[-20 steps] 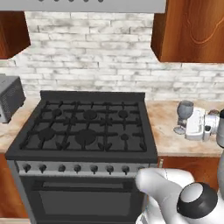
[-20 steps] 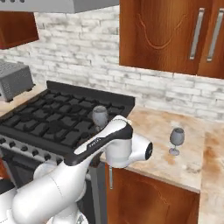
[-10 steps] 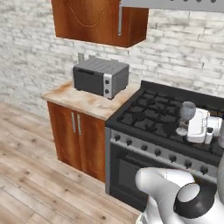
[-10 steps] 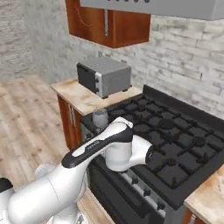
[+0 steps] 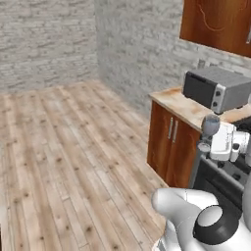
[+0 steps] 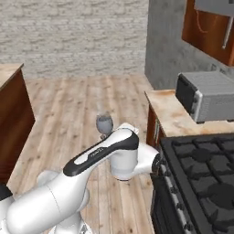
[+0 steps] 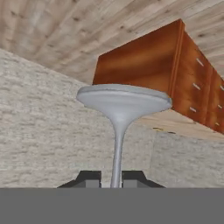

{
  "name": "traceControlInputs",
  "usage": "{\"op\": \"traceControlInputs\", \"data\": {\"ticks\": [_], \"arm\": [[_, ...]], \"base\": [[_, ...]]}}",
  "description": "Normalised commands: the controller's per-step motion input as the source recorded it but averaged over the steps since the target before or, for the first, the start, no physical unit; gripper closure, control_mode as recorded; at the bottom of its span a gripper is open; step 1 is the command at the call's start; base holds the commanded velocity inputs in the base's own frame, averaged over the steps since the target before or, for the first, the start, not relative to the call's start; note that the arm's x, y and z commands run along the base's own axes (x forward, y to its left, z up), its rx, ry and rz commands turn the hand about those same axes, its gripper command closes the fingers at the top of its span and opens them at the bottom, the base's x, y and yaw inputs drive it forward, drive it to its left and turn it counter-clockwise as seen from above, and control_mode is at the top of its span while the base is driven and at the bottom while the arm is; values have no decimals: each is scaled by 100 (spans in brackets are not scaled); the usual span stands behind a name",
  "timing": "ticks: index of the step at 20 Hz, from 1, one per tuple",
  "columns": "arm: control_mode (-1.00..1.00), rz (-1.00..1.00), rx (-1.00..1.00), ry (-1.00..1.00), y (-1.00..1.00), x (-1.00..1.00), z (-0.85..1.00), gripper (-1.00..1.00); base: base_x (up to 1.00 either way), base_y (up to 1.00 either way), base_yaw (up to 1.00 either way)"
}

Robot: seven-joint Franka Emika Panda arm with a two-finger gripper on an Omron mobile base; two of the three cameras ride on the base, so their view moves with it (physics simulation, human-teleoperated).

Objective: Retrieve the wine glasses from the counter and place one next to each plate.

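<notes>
My gripper (image 7: 112, 179) is shut on the thin stem of a smoky grey wine glass (image 7: 124, 101), whose round foot spreads out wide ahead of the fingertips (image 7: 89, 178). In the left base view the glass's bowl (image 5: 211, 125) rises above the white hand, with the gripper (image 5: 210, 140) in front of the counter (image 5: 188, 105). From the right base view the glass (image 6: 104, 123) peeks up behind my forearm. The beige stone counter (image 6: 170, 114) tops reddish-brown cabinets. The plates are out of view.
A grey toaster oven (image 5: 214, 88) (image 6: 206, 97) sits on the counter, beside the black stove (image 6: 201, 178). Wood floor (image 5: 73, 147) stretches to the left up to brick walls. Another brown cabinet (image 6: 13, 116) stands at the far left. Upper cabinets (image 5: 215, 22) hang above.
Both base views have swung left across the kitchen, from the stove to the toaster corner and open floor. The gripper has kept the wine glass held throughout.
</notes>
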Motion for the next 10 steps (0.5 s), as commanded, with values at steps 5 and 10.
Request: {"op": "traceControlInputs", "data": {"ticks": [5, 10], "arm": [[100, 0, 0, 0, 0, 0, 0, 100], [100, 0, 0, 0, 0, 0, 0, 100]], "base": [[65, 1, 76], [99, -1, 67]]}}
